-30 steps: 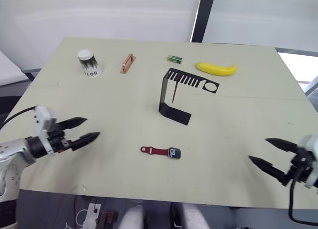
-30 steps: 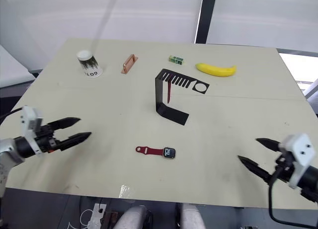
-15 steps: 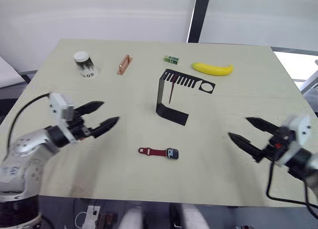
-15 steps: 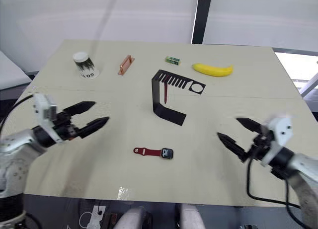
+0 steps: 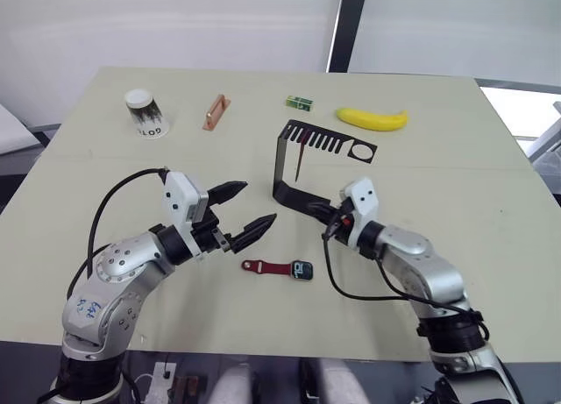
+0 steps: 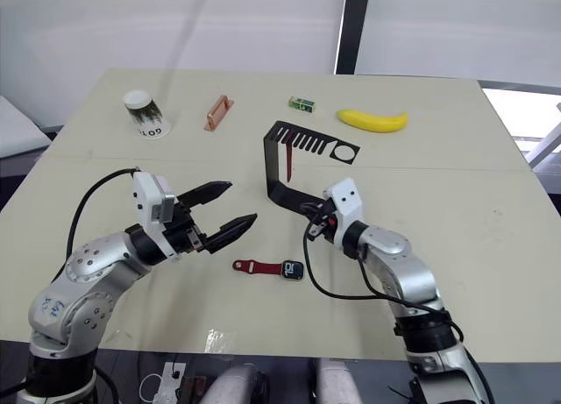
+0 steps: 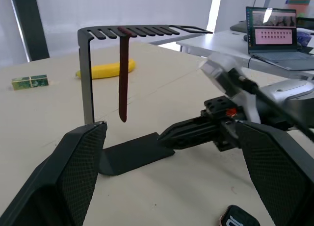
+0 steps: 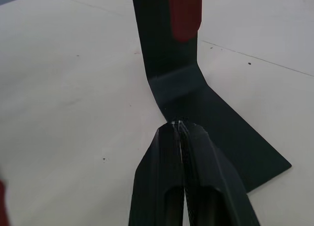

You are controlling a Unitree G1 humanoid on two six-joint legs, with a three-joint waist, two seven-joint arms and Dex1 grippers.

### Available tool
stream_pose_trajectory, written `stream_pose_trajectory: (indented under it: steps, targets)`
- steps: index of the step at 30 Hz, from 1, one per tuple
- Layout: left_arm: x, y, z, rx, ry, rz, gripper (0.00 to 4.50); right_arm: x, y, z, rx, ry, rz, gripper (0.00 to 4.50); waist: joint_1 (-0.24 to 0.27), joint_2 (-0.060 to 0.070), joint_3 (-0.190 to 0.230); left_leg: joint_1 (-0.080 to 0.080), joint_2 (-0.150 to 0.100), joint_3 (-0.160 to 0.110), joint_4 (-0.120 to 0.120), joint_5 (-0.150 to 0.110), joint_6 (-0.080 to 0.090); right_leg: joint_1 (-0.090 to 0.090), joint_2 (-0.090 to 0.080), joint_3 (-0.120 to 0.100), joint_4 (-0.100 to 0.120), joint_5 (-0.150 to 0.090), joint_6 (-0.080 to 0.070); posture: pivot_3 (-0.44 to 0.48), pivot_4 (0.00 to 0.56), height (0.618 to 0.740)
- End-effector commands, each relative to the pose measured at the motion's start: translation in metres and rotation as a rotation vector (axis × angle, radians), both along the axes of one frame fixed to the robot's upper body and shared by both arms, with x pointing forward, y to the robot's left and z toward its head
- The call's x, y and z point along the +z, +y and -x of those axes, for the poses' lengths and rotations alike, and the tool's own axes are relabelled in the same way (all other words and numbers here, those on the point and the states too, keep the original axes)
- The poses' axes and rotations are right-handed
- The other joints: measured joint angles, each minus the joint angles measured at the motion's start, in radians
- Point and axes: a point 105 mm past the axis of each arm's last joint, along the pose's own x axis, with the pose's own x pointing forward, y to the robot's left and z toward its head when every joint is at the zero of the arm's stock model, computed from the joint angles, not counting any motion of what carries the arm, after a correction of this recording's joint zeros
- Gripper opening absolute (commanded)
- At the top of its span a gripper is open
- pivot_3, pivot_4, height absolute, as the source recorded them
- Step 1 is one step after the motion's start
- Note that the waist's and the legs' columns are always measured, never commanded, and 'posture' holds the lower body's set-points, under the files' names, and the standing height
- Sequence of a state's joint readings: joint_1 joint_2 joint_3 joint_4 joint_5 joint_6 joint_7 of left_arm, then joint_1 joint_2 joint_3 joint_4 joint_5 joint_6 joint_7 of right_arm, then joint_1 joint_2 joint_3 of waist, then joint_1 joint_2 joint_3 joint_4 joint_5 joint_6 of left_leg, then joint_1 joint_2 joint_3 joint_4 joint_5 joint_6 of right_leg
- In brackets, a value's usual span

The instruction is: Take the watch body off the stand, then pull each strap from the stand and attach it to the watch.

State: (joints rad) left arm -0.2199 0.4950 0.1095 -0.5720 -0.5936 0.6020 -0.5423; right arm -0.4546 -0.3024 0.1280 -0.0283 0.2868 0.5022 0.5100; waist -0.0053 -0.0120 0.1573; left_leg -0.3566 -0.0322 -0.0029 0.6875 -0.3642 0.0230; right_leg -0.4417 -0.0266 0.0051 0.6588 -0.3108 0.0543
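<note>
The black stand (image 5: pixel 282 163) is upright mid-table, with one dark-red strap (image 5: pixel 301 164) hanging from its slotted top. In front of it on the table lies the watch body (image 5: pixel 303 269), with the other red strap (image 5: pixel 267 266) joined to its left side. My right gripper (image 5: pixel 316 211) is shut and empty. Its tips (image 8: pixel 179 124) are at the stand's flat foot (image 8: pixel 216 118), just below the hanging strap (image 8: pixel 185 15); I cannot tell whether they touch. My left gripper (image 5: pixel 254 204) is open and empty, left of the stand and above the watch.
Along the far side of the table are a paper cup (image 5: pixel 145 112), a copper-coloured bar (image 5: pixel 213 111), a small green block (image 5: pixel 300 102) and a banana (image 5: pixel 372 118). Cables trail from both wrists.
Both arms swung in from the table's sides toward the middle. The right gripper went from open to shut and reached the stand's foot. The left gripper stayed open.
</note>
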Motion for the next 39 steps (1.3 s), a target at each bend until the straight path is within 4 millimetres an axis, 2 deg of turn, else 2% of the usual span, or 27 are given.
stream_pose_trajectory:
  steps: [1,3,6,8,10,14,20,23,29,39]
  targets:
    - [0.001,0.001,0.003,-0.014,-0.016,-0.017,4.5,0.007,-0.004,-0.014,-0.056,-0.046,0.0,0.04,0.0,0.0,0.0,0.0,0.0,0.0,0.0,0.0,0.0,0.0,0.0,0.0,0.0,0.0,0.0,0.0,0.15,0.74]
    - [0.0,0.0,0.003,-0.011,-0.012,-0.014,4.5,0.001,-0.009,-0.023,-0.093,-0.034,0.03,0.04,0.0,0.0,0.0,0.0,0.0,0.0,0.0,0.0,0.0,0.0,0.0,0.0,0.0,0.0,0.0,0.0,0.15,0.74]
    - [-0.001,-0.006,0.005,-0.005,-0.006,-0.003,4.5,-0.019,-0.017,-0.032,-0.164,0.028,0.1,0.04,0.0,0.0,0.0,0.0,0.0,0.0,0.0,0.0,0.0,0.0,0.0,0.0,0.0,0.0,0.0,0.0,0.15,0.74]
    - [-0.002,-0.012,0.005,-0.002,-0.005,-0.001,4.5,-0.034,-0.019,-0.03,-0.167,0.091,0.126,0.04,0.001,0.0,0.0,0.0,0.0,0.0,0.0,0.0,0.0,0.0,0.0,0.0,0.0,0.0,0.0,0.0,0.15,0.74]
    - [-0.001,-0.016,0.004,0.026,-0.002,0.007,4.5,-0.037,-0.017,-0.026,-0.154,0.095,0.131,0.04,0.001,-0.001,-0.001,0.0,0.0,0.0,0.0,0.0,0.0,0.001,0.0,0.0,0.0,0.0,0.0,0.0,0.15,0.74]
    - [0.002,-0.017,-0.005,0.117,0.011,0.036,4.5,-0.036,-0.016,-0.021,-0.147,0.101,0.109,0.04,0.001,-0.001,-0.001,0.001,0.0,0.0,0.0,0.0,0.0,0.001,0.0,0.0,0.001,0.0,0.0,0.0,0.15,0.74]
    - [0.006,-0.04,-0.028,0.204,-0.054,0.041,4.5,-0.035,-0.018,-0.019,-0.146,0.105,0.126,0.04,0.002,-0.001,-0.001,0.001,0.0,0.0,0.0,0.0,0.0,0.001,0.0,0.0,0.001,0.0,0.0,0.0,0.15,0.74]
    - [0.006,-0.061,-0.033,0.197,-0.084,0.041,3.62,-0.035,-0.017,-0.016,-0.147,0.11,0.134,0.0,0.004,-0.002,-0.002,0.001,0.0,0.0,0.0,0.0,0.0,0.002,0.0,0.0,0.0,0.0,0.0,0.0,0.15,0.74]
    - [0.0,-0.055,-0.047,0.303,-0.084,0.041,3.62,-0.036,-0.016,-0.01,-0.147,0.113,0.138,0.0,0.0,-0.002,-0.002,0.001,0.0,0.0,-0.001,0.001,-0.001,0.001,0.0,0.0,0.001,0.0,0.0,0.0,0.15,0.74]
    - [-0.005,-0.075,-0.063,0.318,-0.071,0.07,3.62,-0.036,-0.013,-0.008,-0.158,0.116,0.134,0.0,0.004,-0.002,-0.002,0.001,0.0,0.0,-0.001,0.001,-0.001,0.001,0.0,0.0,0.0,0.0,0.0,0.0,0.15,0.74]
